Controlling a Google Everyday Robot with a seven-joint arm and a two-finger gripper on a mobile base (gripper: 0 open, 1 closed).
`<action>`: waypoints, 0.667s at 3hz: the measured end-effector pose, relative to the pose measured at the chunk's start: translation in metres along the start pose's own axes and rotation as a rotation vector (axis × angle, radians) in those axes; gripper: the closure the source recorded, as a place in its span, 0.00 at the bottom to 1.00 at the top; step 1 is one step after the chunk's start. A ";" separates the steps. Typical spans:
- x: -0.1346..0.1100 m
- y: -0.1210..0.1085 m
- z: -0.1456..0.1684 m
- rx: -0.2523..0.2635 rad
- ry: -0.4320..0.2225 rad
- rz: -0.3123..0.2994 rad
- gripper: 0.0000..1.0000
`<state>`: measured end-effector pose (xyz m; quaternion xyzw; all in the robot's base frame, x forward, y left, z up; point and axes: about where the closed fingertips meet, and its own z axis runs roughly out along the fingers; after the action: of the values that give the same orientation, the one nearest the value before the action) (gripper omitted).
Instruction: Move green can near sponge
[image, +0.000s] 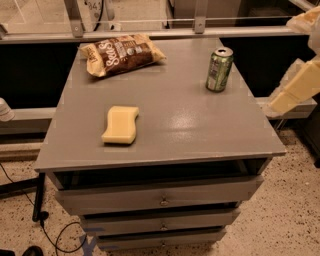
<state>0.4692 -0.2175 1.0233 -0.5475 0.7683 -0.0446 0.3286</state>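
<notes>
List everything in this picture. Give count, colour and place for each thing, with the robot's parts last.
can: 1, pale green, upright at the back right of the cabinet top
sponge: 1, pale yellow, flat at the front left of the top
snack bag: 1, brown, lying at the back left of the top
cabinet: 1, grey, centre of the view, bearing the three things above
drawers: 3, grey, stacked in the cabinet's front
floor: 1, speckled beige, around the cabinet
arm: 1, cream, at the right edge beside the cabinet
gripper: 1, cream, seemingly the piece in the top right corner, right of the can and apart from it
</notes>
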 end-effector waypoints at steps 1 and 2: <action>0.018 -0.034 0.043 0.034 -0.106 0.123 0.00; 0.025 -0.069 0.081 0.077 -0.225 0.235 0.00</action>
<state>0.5657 -0.2428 0.9784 -0.4425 0.7830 0.0261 0.4362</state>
